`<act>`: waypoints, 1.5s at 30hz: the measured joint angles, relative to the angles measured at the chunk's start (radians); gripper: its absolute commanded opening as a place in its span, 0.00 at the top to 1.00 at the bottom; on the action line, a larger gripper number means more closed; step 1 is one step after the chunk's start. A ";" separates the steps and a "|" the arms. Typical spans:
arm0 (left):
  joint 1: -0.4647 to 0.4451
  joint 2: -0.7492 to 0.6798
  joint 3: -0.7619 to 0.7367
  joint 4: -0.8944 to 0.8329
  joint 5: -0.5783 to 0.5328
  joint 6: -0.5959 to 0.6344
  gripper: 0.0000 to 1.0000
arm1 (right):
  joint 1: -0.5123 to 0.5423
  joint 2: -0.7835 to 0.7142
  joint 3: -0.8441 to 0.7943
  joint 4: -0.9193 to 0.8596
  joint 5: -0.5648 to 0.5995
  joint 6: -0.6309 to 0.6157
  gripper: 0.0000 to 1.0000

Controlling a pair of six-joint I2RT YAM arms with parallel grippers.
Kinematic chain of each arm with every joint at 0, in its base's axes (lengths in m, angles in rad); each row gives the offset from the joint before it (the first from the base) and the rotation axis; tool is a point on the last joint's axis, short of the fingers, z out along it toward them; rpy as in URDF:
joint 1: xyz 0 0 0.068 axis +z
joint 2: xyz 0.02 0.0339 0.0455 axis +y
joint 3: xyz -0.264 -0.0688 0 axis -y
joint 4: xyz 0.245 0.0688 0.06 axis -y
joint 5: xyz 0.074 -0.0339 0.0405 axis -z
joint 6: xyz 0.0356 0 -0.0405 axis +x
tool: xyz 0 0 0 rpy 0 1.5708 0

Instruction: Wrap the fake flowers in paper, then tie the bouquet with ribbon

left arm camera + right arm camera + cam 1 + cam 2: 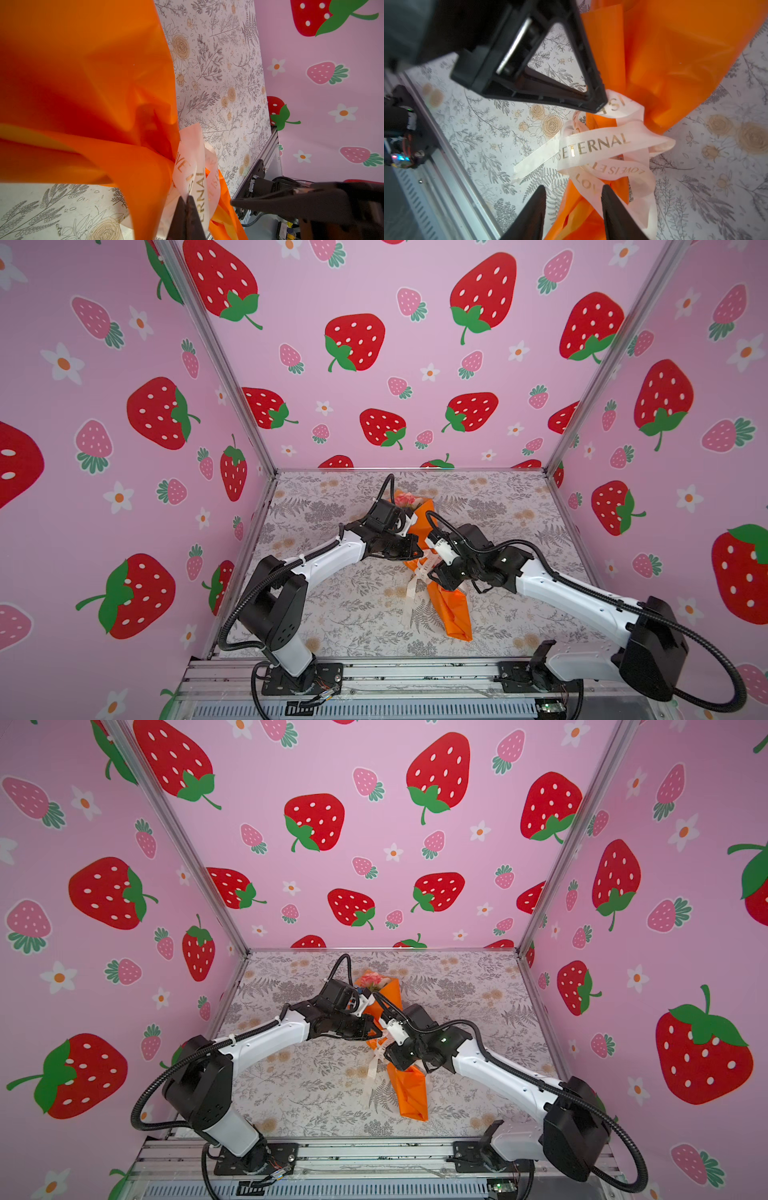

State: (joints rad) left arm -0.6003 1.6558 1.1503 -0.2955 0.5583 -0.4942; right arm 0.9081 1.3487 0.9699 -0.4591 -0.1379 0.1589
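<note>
Left wrist view: the left gripper [186,200] has its jaws pressed together, pinching a strand of the cream printed ribbon [190,149] where it circles the neck of the orange wrapping paper [83,83]. Right wrist view: the right gripper [573,194] hovers with jaws spread. One ribbon loop lies between its fingertips, ungripped. The bouquet of fake flowers [404,499] lies in its wrap near the middle of the bench [332,614], with the heads toward the far edge and the folded paper tail toward the near edge. Only the pink heads show in both top views; the stems are hidden by paper.

Step in hand, as judged: drawing the tie tight. The left pinch should anchor its strand while the right jaws close squarely on a single ribbon layer, clear of the paper. The pull should then run outward along the bench, across the stems, so the wrap is cinched rather than dragged or torn. The loops look slack and overlapped, so catching two layers would likely jam the knot.

Room: the two grippers nearly touch over the ribbon, which leaves little clearance there. Bare bench lies open toward both side edges. A loose ribbon end [535,158] trails toward the near edge, near the metal rail [452,176]. Strawberry-print walls [374,281] close the far and side edges.
</note>
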 measured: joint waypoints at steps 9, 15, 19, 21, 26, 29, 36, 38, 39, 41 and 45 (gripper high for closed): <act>0.010 0.007 0.003 -0.016 0.000 0.000 1.00 | 0.041 0.111 0.044 -0.077 0.128 -0.136 0.54; 0.011 0.007 0.005 -0.017 0.002 0.000 1.00 | 0.043 0.135 0.046 -0.095 0.164 -0.158 0.62; 0.013 0.007 0.005 -0.018 0.000 -0.001 1.00 | 0.043 0.135 0.046 -0.093 0.160 -0.160 0.81; 0.015 0.007 0.005 -0.017 0.000 -0.004 1.00 | 0.043 0.135 0.046 -0.084 0.156 -0.158 0.91; 0.026 0.000 -0.005 0.010 0.003 -0.020 1.00 | 0.046 0.126 0.046 -0.063 0.152 -0.142 0.97; 0.035 -0.016 -0.026 0.027 0.003 -0.031 1.00 | 0.048 0.081 0.045 -0.043 0.152 -0.124 0.98; 0.052 -0.054 -0.051 0.024 -0.005 -0.023 1.00 | 0.014 0.005 0.045 -0.078 0.194 -0.076 0.98; 0.055 -0.067 -0.064 0.019 -0.015 -0.015 1.00 | -0.011 0.006 0.044 -0.113 0.217 -0.061 0.98; 0.056 -0.074 -0.071 0.014 -0.022 -0.009 1.00 | -0.029 0.005 0.043 -0.126 0.223 -0.051 0.98; 0.057 -0.082 -0.084 0.001 -0.030 -0.002 1.00 | -0.068 0.005 0.031 -0.134 0.226 -0.029 0.98; 0.058 -0.083 -0.106 -0.017 -0.051 0.012 1.00 | -0.128 0.004 -0.003 -0.134 0.216 0.007 0.98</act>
State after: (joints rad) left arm -0.5419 1.5726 1.0447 -0.3122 0.5068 -0.4820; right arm 0.7803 1.3525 0.9665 -0.5934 0.0784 0.1661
